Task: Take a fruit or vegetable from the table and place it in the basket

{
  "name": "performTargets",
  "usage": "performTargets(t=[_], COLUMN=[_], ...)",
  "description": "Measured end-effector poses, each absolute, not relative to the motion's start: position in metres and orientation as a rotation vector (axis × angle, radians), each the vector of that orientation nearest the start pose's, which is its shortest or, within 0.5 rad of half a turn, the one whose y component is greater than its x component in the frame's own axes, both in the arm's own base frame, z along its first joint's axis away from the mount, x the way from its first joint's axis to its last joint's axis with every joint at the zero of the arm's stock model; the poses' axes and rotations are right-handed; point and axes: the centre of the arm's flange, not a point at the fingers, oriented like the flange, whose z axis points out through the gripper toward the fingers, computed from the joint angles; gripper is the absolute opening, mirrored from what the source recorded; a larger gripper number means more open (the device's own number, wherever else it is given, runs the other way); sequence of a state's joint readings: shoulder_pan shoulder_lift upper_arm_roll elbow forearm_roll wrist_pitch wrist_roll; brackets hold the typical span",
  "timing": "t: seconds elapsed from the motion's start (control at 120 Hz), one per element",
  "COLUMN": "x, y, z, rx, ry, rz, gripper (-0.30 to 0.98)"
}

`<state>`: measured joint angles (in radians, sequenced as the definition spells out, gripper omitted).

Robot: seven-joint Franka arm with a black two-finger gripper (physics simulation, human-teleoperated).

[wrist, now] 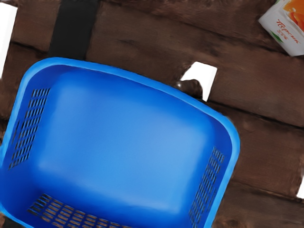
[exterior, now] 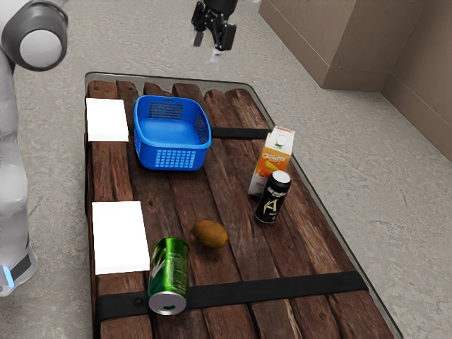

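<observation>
one white robot arm (exterior: 10, 141) stands at the exterior view's left, and its black gripper (exterior: 212, 41) hangs high above the far end of the dark wooden-plank counter (exterior: 233, 162), tips pointing down. the wrist view looks down into the blue plastic basket (exterior: 171, 131), a rounded rectangle with grid-holed walls. the jaws stand open, plainly apart, with just air in the gap between them.

the brownish-orange oval fruit or vegetable (exterior: 210, 234) lies on the counter, outside the basket and well apart from it, near the green metal can (exterior: 169, 272) with a silver end. an orange-and-white juice carton (exterior: 271, 164) stands upright, with a slim black can (exterior: 272, 199) upright just beside it. two flat white rectangles, one (exterior: 107, 119) near the basket and one (exterior: 120, 236) near the green can, lie along the counter's edge at the exterior view's left.
</observation>
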<state>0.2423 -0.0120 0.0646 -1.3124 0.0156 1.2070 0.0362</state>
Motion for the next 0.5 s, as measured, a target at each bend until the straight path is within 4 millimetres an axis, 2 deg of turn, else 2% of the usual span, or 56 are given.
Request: performTargets(t=[0.158,0.175,0.2,0.225,0.242,0.258,0.333,0.4,0.433,0.5], x=[0.507,0.504,0.489,0.466,0.456,0.453,0.478,0.509,0.512,0.517], y=[0.102,0.095,0.083,0.070,0.063,0.058,0.042,0.021,-0.009,-0.095], z=[0.719,0.731,0.780,0.823,0.839,0.846,0.828,0.796,0.791,0.765], rx=[-3.077,-3.074,-3.057,-3.036,-3.029,-3.026,-3.037,-3.057,-3.057,-3.044], ry=[-0.228,-0.209,-0.181,-0.153,-0.136,-0.122,-0.069,-0.002,0.082,0.323], rz=[0.052,0.007,-0.159,-0.299,-0.346,-0.362,-0.282,-0.166,-0.146,-0.051], gripper=[0.67,0.67,0.67,0.67,0.67,0.67,0.67,0.67,0.67,0.67])
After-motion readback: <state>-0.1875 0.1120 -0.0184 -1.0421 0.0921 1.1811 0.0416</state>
